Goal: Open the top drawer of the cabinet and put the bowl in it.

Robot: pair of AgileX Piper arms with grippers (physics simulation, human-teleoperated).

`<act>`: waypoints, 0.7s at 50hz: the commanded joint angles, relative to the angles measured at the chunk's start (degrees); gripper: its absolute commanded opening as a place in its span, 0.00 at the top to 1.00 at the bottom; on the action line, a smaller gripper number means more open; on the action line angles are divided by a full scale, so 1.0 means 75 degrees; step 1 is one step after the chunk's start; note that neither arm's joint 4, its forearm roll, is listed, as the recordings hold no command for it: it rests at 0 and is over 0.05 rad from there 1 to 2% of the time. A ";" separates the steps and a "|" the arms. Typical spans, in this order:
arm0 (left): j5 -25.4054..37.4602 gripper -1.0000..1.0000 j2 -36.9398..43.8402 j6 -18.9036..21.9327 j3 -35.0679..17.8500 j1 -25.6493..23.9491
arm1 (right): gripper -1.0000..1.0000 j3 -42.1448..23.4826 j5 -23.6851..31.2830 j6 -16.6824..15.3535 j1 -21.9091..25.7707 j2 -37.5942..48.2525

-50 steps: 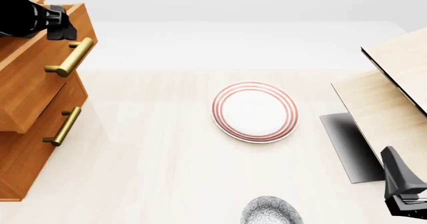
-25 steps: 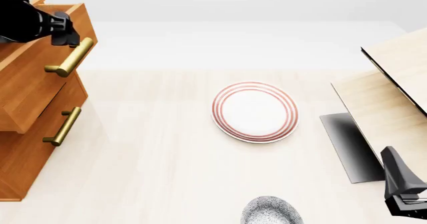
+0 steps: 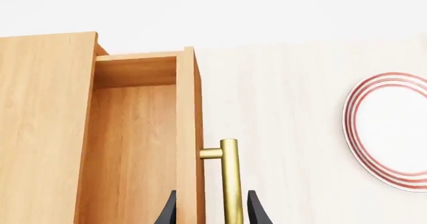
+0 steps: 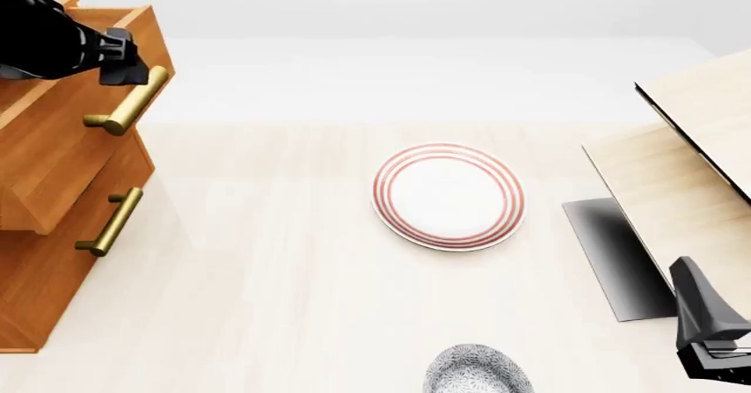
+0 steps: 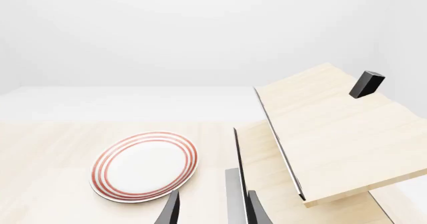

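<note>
The cabinet (image 4: 47, 261) stands at the table's left edge. Its top drawer (image 4: 59, 147) is pulled out, and the left wrist view looks into its empty inside (image 3: 133, 149). My left gripper (image 4: 123, 59) is open at the upper end of the drawer's brass handle (image 4: 127, 101). In the left wrist view (image 3: 212, 215) its fingers straddle the drawer front and the handle (image 3: 230, 184) without closing on them. The speckled bowl (image 4: 477, 371) sits at the near edge, partly cut off. My right gripper (image 4: 710, 345) is open and empty at the near right, to the right of the bowl.
A flat white plate with red rings (image 4: 448, 196) lies mid-table, also in the right wrist view (image 5: 145, 165). A pale light-wood box (image 4: 692, 173) with a raised lid stands at the right. The lower drawer's handle (image 4: 109, 221) juts out below.
My left gripper has moved a little right and down, closer to the top drawer's handle. The drawer front has shifted very slightly. The right arm, bowl and plate have not moved.
</note>
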 commanded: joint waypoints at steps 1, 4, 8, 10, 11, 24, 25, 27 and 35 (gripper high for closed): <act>0.0038 0.00 -0.0078 0.0219 -0.0019 -0.0076 | 0.00 0.0004 0.0002 0.0001 0.0003 -0.0011; 0.0052 0.00 -0.0084 0.0186 -0.0032 -0.0171 | 0.00 0.0004 0.0002 0.0001 0.0000 -0.0010; 0.0041 0.00 -0.0045 0.0242 -0.0017 -0.0273 | 0.00 0.0004 0.0002 0.0003 0.0001 -0.0009; 0.0030 0.00 -0.0044 0.0203 -0.0017 -0.0360 | 0.00 0.0004 0.0003 0.0004 -0.0001 -0.0009; 0.0030 0.00 -0.0056 0.0208 -0.0001 -0.0361 | 0.00 0.0004 0.0003 0.0004 0.0000 -0.0007; 0.0029 0.00 -0.0021 0.0212 -0.0059 -0.0674 | 0.00 0.0004 0.0003 0.0003 0.0001 -0.0009; 0.0020 0.00 -0.0028 0.0234 -0.0042 -0.0664 | 0.00 0.0003 0.0002 -0.0004 0.0001 -0.0014; 0.0003 0.00 -0.0011 0.0245 -0.0016 -0.0692 | 0.00 0.0004 0.0003 0.0002 0.0001 -0.0009; -0.0010 0.00 -0.0014 0.0315 -0.0027 -0.0825 | 0.00 0.0004 0.0003 0.0003 0.0001 -0.0007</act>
